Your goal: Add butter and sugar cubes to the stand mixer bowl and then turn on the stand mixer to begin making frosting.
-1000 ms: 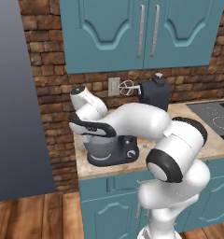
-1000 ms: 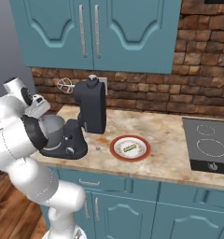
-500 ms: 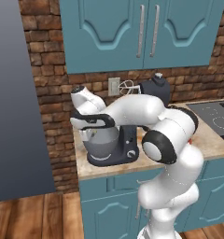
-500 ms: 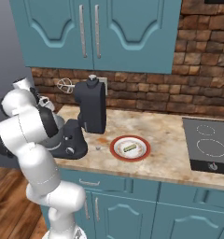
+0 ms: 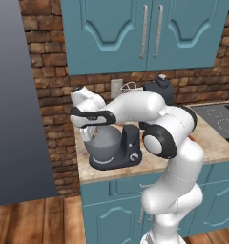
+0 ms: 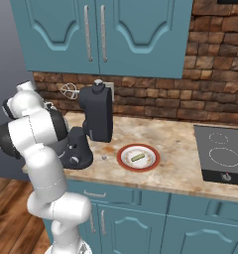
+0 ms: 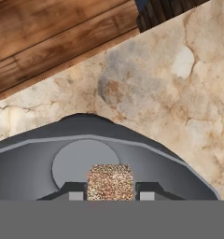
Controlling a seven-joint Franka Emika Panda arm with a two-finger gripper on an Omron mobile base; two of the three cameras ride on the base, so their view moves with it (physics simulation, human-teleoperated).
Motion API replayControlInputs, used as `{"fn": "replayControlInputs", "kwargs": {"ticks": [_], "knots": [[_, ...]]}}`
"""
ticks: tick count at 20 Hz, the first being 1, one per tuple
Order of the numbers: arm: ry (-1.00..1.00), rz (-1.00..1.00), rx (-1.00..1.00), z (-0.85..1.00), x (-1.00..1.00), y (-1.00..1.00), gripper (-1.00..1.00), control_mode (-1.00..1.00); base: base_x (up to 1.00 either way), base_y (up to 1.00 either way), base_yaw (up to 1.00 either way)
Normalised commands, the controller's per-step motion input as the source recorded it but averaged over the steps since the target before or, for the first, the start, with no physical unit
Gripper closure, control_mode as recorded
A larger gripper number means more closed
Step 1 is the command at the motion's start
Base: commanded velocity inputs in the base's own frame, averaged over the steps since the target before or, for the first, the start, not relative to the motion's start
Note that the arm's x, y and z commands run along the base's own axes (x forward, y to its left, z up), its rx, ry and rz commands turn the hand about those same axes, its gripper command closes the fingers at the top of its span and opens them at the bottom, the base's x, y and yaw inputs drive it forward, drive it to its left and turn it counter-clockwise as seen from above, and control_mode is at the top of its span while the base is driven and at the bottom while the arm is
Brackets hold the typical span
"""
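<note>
- The counter (image 6: 175, 163) of mottled stone runs under teal cupboards, with a dark cooktop (image 6: 222, 158) well off to the far side
- The stand mixer (image 6: 93, 119) stands at the counter's end near the brick wall, its head tilted up and the wire whisk (image 6: 69, 92) lifted clear of the bowl
- The stand mixer bowl (image 5: 104, 145) sits on the mixer's base, directly under the arm's wrist; in the hand view its grey floor (image 7: 83, 161) looks bare
- A red-rimmed plate (image 6: 122, 159) lies just beside the mixer, with a small yellowish stick, probably the butter (image 6: 137, 157), resting on it
- The gripper (image 7: 110, 192) hangs over the bowl's mouth, its fingers pinching a speckled brown sugar cube (image 7: 110, 182) between them
- Judged step: dropping sugar into the bowl, early in the task, since butter seems not yet added and the mixer is not yet on
- Next the fingers need to part so the cube falls inside the rim, then the arm must go to the plate
</note>
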Motion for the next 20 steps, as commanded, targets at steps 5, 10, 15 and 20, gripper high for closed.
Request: {"fn": "replayControlInputs", "kwargs": {"ticks": [5,10,15,20], "knots": [[-0.01,0.00,0.00,0.12,-0.17,-0.08,-1.00,-1.00,0.00,0.00,0.00],[-0.07,0.00,0.01,0.49,-0.54,-0.05,-1.00,-1.00,0.00,0.00,0.00],[-0.19,0.00,0.04,0.82,-1.00,-0.31,-1.00,-1.00,0.00,0.00,0.00],[-0.12,0.00,0.13,0.63,-0.88,-0.81,-1.00,-1.00,0.00,0.00,0.00]]}}
